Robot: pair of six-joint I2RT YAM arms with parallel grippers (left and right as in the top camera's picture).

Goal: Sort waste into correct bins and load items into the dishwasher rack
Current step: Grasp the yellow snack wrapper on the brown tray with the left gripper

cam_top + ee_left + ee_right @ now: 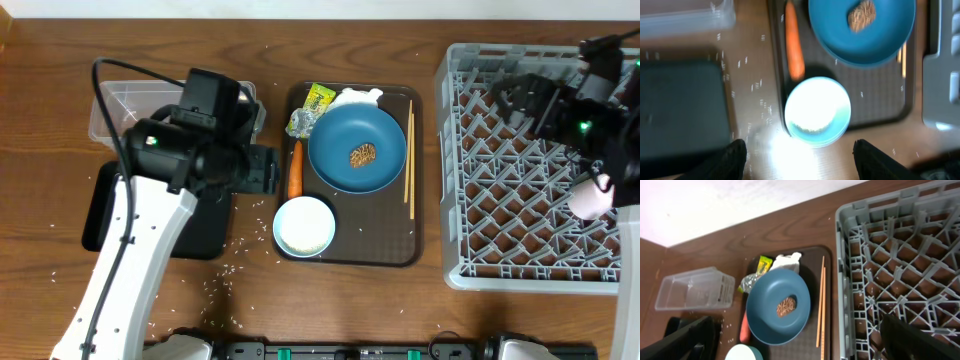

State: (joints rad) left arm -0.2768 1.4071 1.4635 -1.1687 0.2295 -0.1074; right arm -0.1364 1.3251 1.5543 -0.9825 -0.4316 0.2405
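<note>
On the brown serving tray (415, 235) sit the dark-blue dish (340, 135) holding a brown food lump (362, 155), a white bowl (304, 225), an orange carrot (295, 168), a green-yellow wrapper (318, 98), crumpled foil (300, 122), a white tissue (358, 97) and wooden chopsticks (409, 150). My left gripper (802, 162) hangs open and empty just left of the tray, with the bowl (817, 110) and carrot (795, 47) ahead of it. My right gripper (525, 100) is wide open and empty above the grey dishwasher rack (500, 230). A small pinkish-white cup (588, 198) lies in the rack.
The clear tub (125, 105) stands at the far left. In front of it lies the black tray (205, 225), partly under my left arm. Loose white rice (235, 265) is scattered on the wooden table around the black tray.
</note>
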